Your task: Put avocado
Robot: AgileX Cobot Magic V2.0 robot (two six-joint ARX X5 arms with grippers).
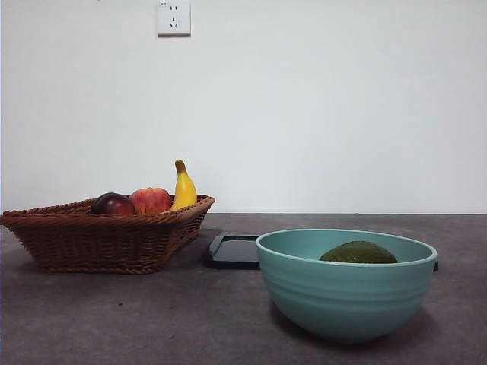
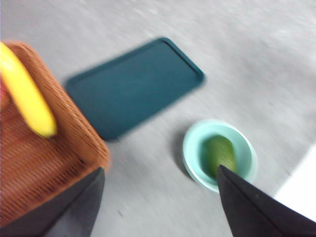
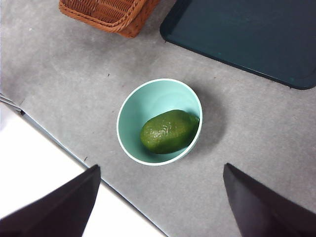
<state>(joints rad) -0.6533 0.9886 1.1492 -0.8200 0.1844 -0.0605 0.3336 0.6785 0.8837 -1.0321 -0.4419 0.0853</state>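
Note:
The dark-green avocado (image 1: 358, 253) lies inside a light teal bowl (image 1: 346, 293) at the front right of the table. It also shows in the right wrist view (image 3: 168, 131) and, blurred, in the left wrist view (image 2: 219, 154). My right gripper (image 3: 160, 197) is open and empty, high above the bowl (image 3: 143, 106). My left gripper (image 2: 160, 200) is open and empty, high over the table between the wicker basket (image 2: 34, 163) and the bowl (image 2: 195, 148). Neither arm shows in the front view.
A brown wicker basket (image 1: 99, 236) at the left holds a dark red-purple fruit (image 1: 113, 204), a red apple (image 1: 151, 200) and a banana (image 1: 183, 187). A dark tray (image 1: 232, 251) lies flat behind the bowl. The table's edge (image 3: 59, 143) runs close to the bowl.

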